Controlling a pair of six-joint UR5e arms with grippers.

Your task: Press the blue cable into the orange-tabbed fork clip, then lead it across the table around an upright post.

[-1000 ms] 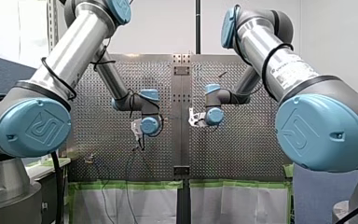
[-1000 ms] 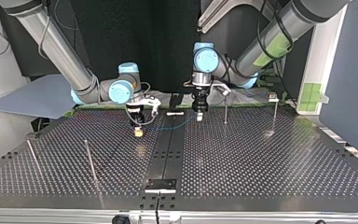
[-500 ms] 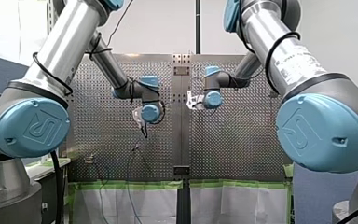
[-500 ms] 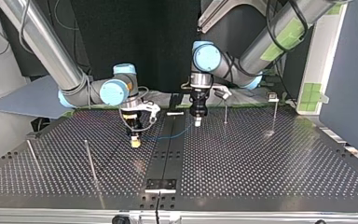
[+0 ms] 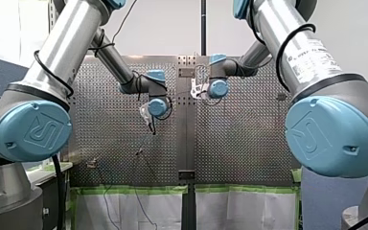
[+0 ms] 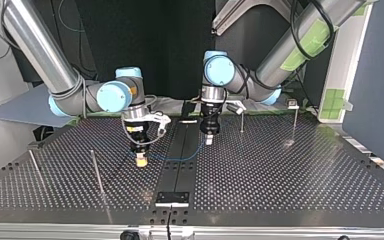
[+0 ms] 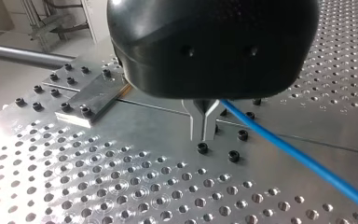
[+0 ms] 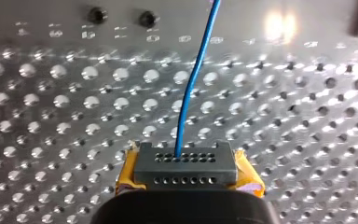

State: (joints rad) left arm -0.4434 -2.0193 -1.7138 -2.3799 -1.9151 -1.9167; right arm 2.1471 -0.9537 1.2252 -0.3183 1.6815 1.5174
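Blue cable point(image 7: 307, 162) sagged over the table point(image 6: 280, 175), pinched tight by the left gripper point(image 7: 203, 128) and right gripper point(image 8: 185, 163) both.

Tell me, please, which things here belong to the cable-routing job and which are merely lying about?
In the job: blue cable; my left gripper and my right gripper, both gripping it; upright post.
Lying about: black plate; green tape; grey sheet.
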